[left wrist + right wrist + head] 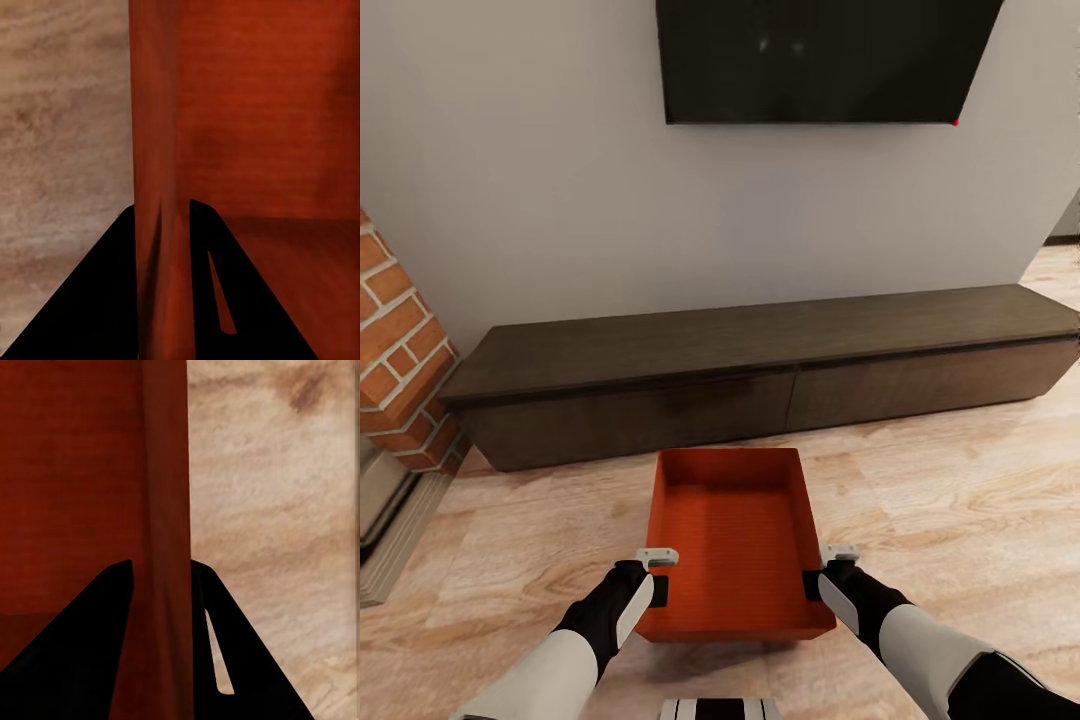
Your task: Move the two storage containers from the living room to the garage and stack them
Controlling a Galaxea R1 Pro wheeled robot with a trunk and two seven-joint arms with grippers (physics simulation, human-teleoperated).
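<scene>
One empty storage container (732, 540) aloft; left pincer (656, 575), right pincer (822, 570) pinching its side walls.

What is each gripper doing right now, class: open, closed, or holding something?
Left gripper: jaws closed on the storage container's left wall.
Right gripper: jaws closed on the same container's right wall.

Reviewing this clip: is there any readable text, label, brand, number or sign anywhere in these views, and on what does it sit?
None: no readable text in these views.
The TV screen is blank black.
The red bin, the dark cabinet, the brick column, the left gripper and the right gripper carry no markings.
</scene>
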